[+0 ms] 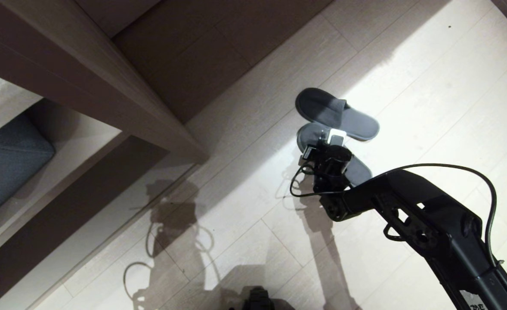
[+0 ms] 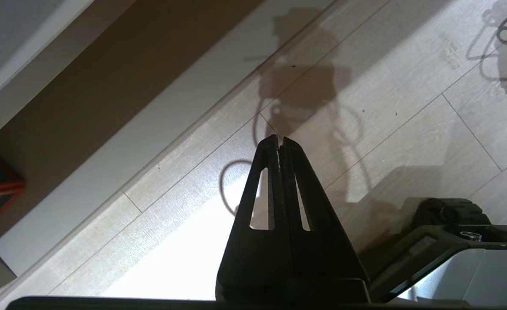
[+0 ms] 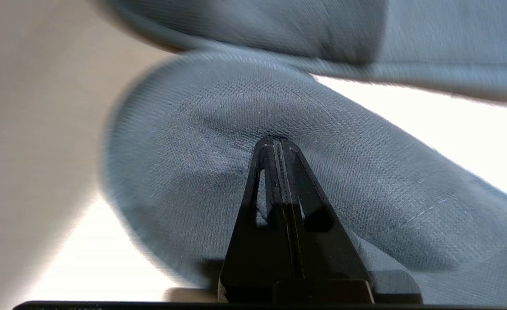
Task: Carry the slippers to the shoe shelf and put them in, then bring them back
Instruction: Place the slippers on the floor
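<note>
Head view: the slippers (image 1: 337,114) lie side by side on the floor (image 1: 430,107), long axes running diagonally, toes toward the shelf. The right gripper (image 3: 278,142) stands fully closed on the nearer slipper's toe band, gripping it.

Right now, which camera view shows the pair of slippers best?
The head view: both slippers lie whole on the floor, the nearer one partly behind the right gripper. The right wrist view shows only close fabric of them beyond the shut fingers. The left wrist view shows none.
</note>
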### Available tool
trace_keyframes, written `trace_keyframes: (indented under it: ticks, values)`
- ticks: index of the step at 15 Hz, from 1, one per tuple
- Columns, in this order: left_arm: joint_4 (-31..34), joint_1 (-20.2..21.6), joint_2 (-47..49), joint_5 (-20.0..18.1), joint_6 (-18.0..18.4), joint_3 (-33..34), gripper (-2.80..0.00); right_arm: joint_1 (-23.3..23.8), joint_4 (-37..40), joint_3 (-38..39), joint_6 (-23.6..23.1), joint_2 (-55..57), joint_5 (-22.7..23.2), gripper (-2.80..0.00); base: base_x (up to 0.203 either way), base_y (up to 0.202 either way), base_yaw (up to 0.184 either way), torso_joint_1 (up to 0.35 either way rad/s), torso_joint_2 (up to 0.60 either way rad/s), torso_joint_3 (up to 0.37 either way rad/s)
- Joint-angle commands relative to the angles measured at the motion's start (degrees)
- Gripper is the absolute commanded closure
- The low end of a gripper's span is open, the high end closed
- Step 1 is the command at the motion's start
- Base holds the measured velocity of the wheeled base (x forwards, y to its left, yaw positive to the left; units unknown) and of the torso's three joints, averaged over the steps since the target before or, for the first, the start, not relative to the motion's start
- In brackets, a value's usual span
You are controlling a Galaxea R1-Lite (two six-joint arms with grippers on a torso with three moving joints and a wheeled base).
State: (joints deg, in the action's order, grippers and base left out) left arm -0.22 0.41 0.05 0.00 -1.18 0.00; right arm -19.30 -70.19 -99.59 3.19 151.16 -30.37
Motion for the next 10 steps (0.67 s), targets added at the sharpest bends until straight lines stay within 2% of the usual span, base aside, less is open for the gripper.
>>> trace_keyframes:
  ticks: [1,7,10]
  values:
    - [0.0,0.0,0.0,0.0,0.0,0.0,0.0,-0.6,-2.3,4.7,0.1,-6.8,2.4,0.0,0.0,0.0,0.0,0.0,0.0,0.0]
    - [0.0,0.0,0.0,0.0,0.0,0.0,0.0,-1.6,-5.7,21.5,-0.3,-19.0,4.2,0.0,0.0,0.0,0.0,0.0,0.0,0.0]
    - [0.0,0.0,0.0,0.0,0.0,0.0,0.0,-1.7,-7.9,33.3,-0.1,-22.3,4.3,0.0,0.0,0.0,0.0,0.0,0.0,0.0]
